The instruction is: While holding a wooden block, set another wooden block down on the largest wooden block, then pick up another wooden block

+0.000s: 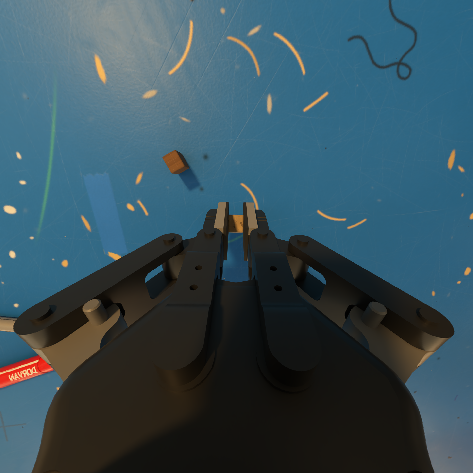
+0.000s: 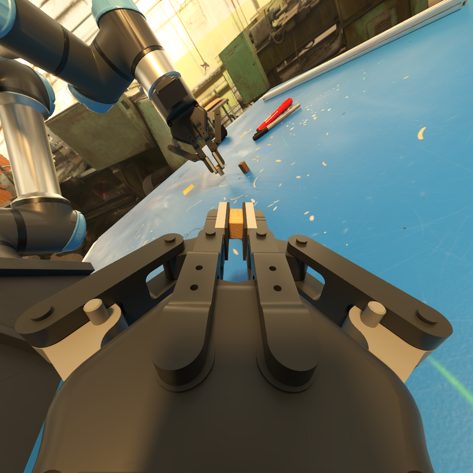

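My left gripper is shut on a small pale wooden block, held above the blue table. A darker brown wooden block lies loose on the table, ahead and to the left of it. My right gripper is shut on a light wooden block above the table. In the right wrist view the left gripper shows farther off with its small block, close above the table, and the brown block lies just to its right. The brown block is larger than that small block.
A red marker and a black and grey marker lie side by side at the far end; the red one's end also shows in the left wrist view. Wood shavings litter the blue table. The left arm crosses overhead on the left.
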